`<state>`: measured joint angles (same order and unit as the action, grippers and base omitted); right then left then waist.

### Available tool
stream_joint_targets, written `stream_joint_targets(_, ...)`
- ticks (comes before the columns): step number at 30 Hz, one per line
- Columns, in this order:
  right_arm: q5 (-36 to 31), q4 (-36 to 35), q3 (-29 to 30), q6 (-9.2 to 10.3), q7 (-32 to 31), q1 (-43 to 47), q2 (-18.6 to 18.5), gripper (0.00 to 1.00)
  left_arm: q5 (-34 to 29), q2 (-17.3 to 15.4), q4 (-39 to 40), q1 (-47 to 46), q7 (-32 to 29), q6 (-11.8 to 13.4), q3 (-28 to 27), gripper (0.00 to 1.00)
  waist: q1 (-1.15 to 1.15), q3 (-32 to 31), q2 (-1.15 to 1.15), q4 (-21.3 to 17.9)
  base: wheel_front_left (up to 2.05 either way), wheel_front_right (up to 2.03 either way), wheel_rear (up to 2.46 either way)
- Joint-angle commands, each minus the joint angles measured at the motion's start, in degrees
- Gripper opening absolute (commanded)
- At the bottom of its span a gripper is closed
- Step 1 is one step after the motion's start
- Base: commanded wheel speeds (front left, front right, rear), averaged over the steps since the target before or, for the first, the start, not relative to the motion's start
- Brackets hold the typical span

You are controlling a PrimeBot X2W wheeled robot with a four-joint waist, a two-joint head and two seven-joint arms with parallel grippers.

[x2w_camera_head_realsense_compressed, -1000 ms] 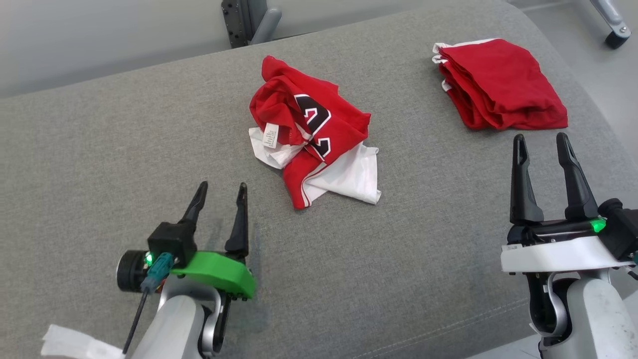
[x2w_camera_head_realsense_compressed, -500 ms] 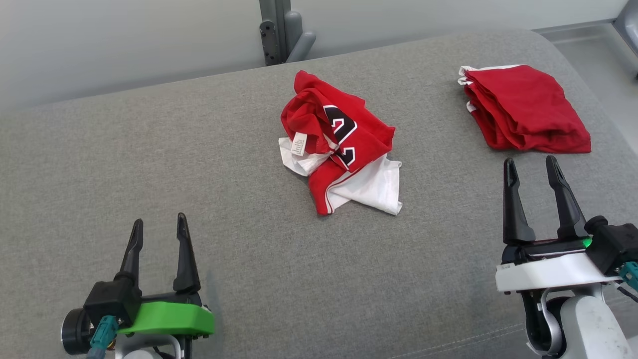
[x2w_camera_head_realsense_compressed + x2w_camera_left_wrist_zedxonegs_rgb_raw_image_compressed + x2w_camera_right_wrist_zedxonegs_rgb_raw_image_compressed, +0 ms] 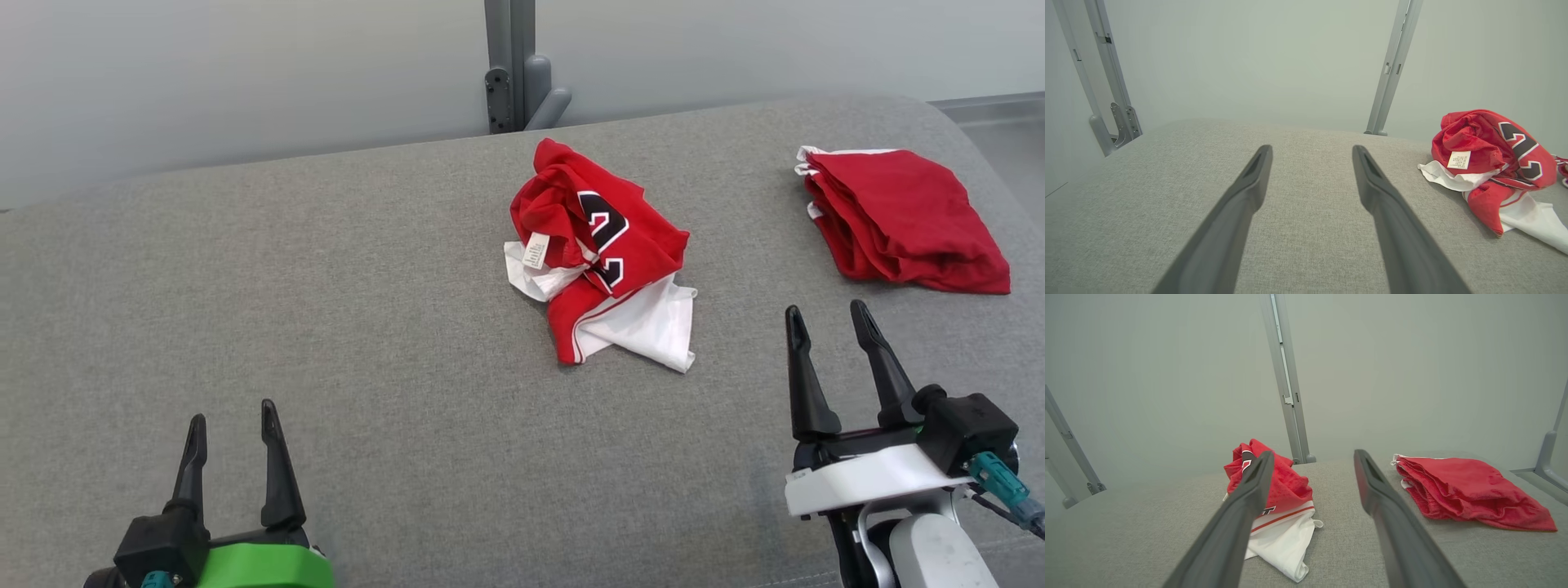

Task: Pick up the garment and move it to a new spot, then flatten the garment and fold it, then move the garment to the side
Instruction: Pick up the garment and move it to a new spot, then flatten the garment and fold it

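Looks like step one, the pickup, isn't begun yet: the crumpled red-and-white garment (image 3: pixel 604 269) sits mid grey cushion (image 3: pixel 367 286), untouched. Both the left tool (image 3: pixel 232 412) and right tool (image 3: pixel 825 308) gape wide, empty. Next move, I'd guess: reach in, pinch a thick fold.

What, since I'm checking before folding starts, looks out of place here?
The red-and-white jersey lies crumpled in a heap on the gray cushion, label turned out; the red garment to its right is folded neatly.
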<state>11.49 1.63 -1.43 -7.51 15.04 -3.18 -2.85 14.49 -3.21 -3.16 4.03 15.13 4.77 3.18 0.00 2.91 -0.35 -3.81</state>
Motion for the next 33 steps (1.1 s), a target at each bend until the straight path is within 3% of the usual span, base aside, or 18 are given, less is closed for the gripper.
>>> stream_joint_targets(1,0.34,0.34,-0.22,0.04,0.17,0.73,-0.10,1.00,-0.37,0.05,-0.02,0.95,0.02,-0.03,-0.24,1.00,0.00,-0.72,0.35,0.83,0.00,0.00,0.00)
stream_joint_targets(15,1.31,4.26,-1.76,0.04,0.17,0.68,-0.10,1.00,-0.80,0.14,-4.24,-0.44,0.02,-1.42,-0.79,1.00,0.00,-2.72,0.35,3.51,0.00,0.00,0.00)
stream_joint_targets(33,1.27,5.36,-2.44,0.04,0.17,1.16,-0.09,1.00,-2.03,0.23,-5.75,-0.54,0.02,-2.35,-1.20,1.00,0.00,-3.35,0.35,3.80,0.00,0.00,0.00)
